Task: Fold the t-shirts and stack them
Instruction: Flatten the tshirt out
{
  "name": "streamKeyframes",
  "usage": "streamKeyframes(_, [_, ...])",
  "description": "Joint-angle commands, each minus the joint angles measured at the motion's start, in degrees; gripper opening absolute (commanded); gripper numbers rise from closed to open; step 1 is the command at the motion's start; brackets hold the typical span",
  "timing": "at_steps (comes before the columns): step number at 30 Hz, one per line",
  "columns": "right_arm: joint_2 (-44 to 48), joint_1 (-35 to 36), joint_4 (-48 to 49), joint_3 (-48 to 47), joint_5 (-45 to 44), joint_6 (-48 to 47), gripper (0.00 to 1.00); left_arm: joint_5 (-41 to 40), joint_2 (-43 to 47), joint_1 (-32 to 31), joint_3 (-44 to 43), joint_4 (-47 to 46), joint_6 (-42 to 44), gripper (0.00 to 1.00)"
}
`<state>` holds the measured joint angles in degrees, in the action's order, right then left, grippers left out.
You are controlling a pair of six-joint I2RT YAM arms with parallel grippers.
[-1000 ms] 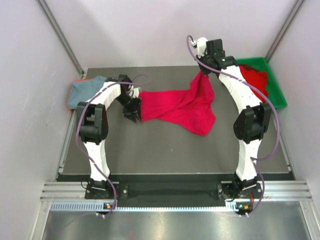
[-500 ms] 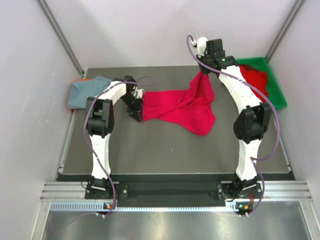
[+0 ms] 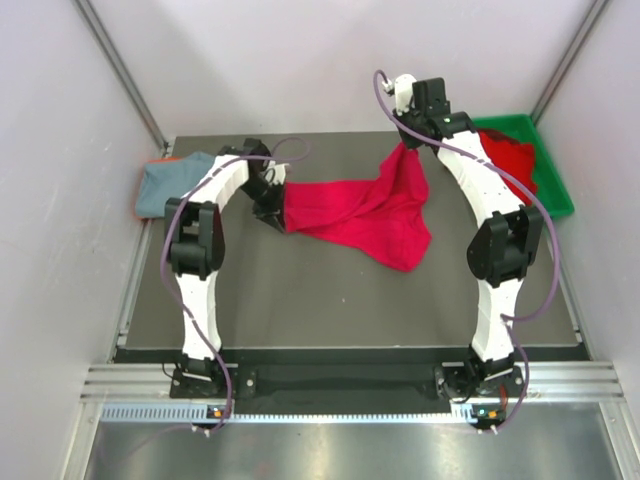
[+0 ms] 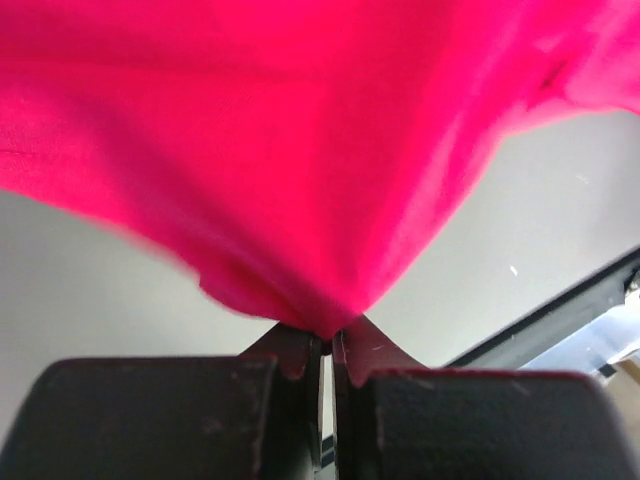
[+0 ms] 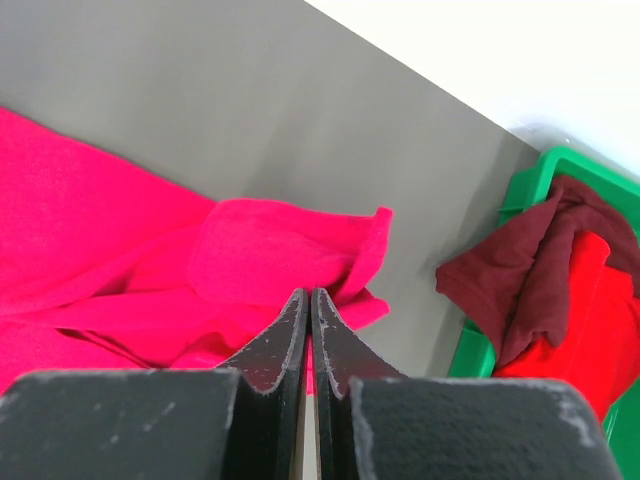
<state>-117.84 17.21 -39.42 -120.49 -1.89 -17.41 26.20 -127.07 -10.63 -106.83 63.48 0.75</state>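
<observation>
A bright red t-shirt lies stretched across the dark table between my two grippers. My left gripper is shut on its left edge; in the left wrist view the cloth bunches into the shut left gripper. My right gripper is shut on a far corner of the same shirt, held above the table. In the right wrist view a sliver of the red t-shirt shows between the closed fingers of the right gripper. A grey-blue t-shirt lies folded at the far left.
A green bin at the far right holds a dark red shirt and a brighter red one. White walls close in the table on three sides. An orange-red edge shows under the grey-blue shirt.
My left gripper has closed on the red shirt's left edge and moved a little toward the back, pulling that edge with it. The right arm has stayed still.
</observation>
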Motion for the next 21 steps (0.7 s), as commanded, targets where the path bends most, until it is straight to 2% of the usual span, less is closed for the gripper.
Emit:
streamKeyframes(1, [1.4, 0.5, 2.2, -0.9, -1.2, -0.3, 0.0, 4.0, 13.6, -0.3, 0.3, 0.8, 3.1, 0.0])
streamKeyframes(6, [2.5, 0.6, 2.3, 0.1, -1.5, -0.4, 0.0, 2.1, 23.3, -0.4, 3.8, 0.5, 5.0, 0.0])
streamKeyframes(14, [4.9, 0.6, 2.3, 1.9, -1.3, -0.4, 0.0, 4.0, 29.7, -0.4, 4.3, 1.4, 3.5, 0.0])
streamKeyframes(17, [4.7, 0.5, 2.3, 1.8, -1.2, -0.6, 0.0, 3.2, 28.5, -0.2, 6.2, -1.5, 2.4, 0.0])
streamKeyframes(20, [3.5, 0.5, 2.3, 1.3, -0.9, -0.4, 0.0, 1.4, 22.6, 0.4, 5.4, -3.3, 2.2, 0.0])
streamKeyframes(21, [3.1, 0.5, 2.3, 1.0, -0.8, -0.3, 0.0, 1.1, 18.1, 0.8, 3.6, -3.3, 2.3, 0.0])
